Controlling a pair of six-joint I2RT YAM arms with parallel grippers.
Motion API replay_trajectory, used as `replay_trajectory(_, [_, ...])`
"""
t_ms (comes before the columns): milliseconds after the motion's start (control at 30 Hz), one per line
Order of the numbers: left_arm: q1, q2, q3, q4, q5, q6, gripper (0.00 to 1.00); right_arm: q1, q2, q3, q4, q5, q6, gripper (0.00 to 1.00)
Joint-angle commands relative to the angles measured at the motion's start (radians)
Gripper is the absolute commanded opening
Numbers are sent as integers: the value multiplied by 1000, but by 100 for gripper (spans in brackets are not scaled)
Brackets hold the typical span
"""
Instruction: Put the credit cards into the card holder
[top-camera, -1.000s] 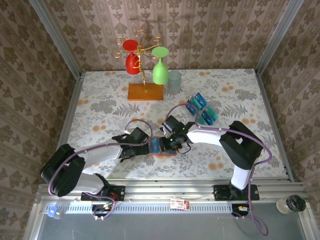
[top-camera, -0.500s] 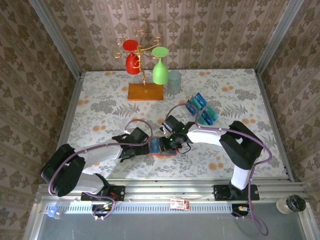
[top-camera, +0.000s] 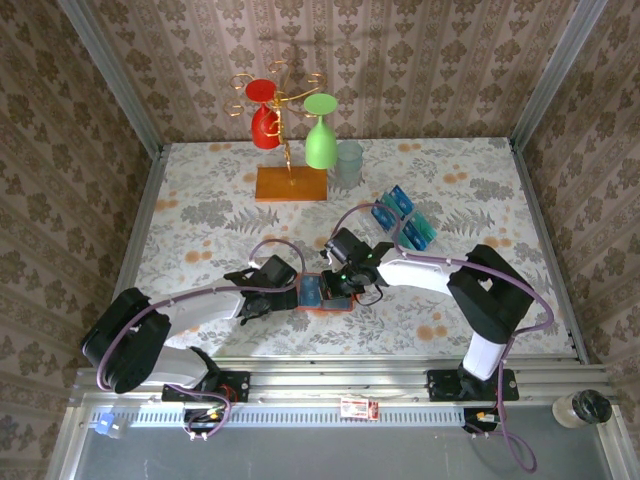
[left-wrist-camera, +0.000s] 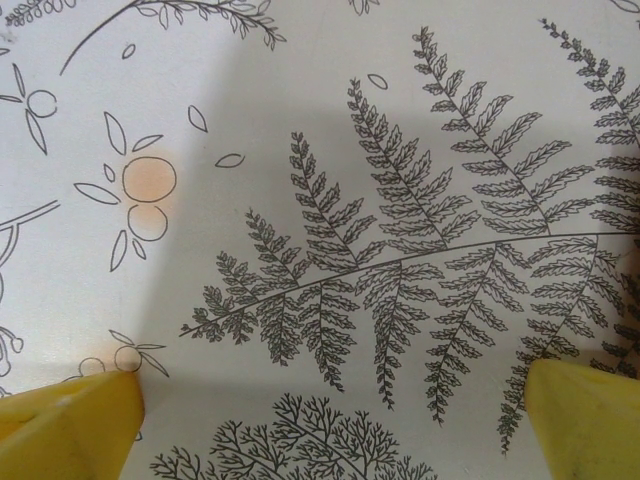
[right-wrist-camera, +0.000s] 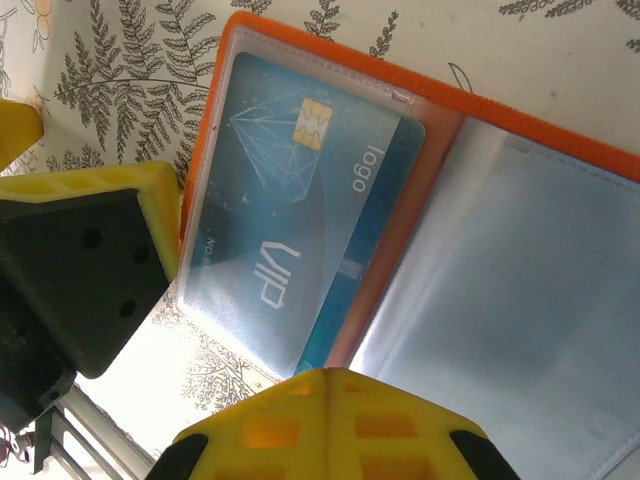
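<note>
Little has moved since a second ago. The right arm's elbow has swung slightly outward and the right gripper (top-camera: 337, 284) has crept a touch toward the left arm. The left gripper (top-camera: 293, 293), the wallet (top-camera: 322, 295) and the rack (top-camera: 404, 222) sit as they did.

The wallet lies open on the table between the two grippers. In the right wrist view a blue card (right-wrist-camera: 290, 230) with a chip sits fully inside the clear pocket on the half nearest the left gripper. The other pocket looks empty. The rest of the cards (top-camera: 398, 212), blue and teal, stand in the rack, well apart from the wallet toward the far right.

The right gripper is clenched with nothing between its fingers, poised over the wallet's near edge. The left gripper is spread wide and holds nothing. The left wrist view has only tablecloth between its fingertips. One of its fingers (right-wrist-camera: 150, 205) sits at the wallet's orange edge, touching or just beside it, and whether it presses down cannot be told.

One card seems seated, so this looks like the end of an insertion. Next, the right arm likely needs to lift clear, reach to the rack, open, and pinch one thin card by its edge without disturbing its neighbours. Meanwhile the left would steady the wallet so the empty pocket stays open.
</note>
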Motion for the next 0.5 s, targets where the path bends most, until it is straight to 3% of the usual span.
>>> replay_trajectory(0, [2, 31, -32, 55, 44, 1, 100, 8, 8, 21, 0, 9, 24, 0])
replay_trajectory(467, [-12, 54, -26, 71, 49, -4, 100, 19, 87, 33, 55, -34, 50, 0])
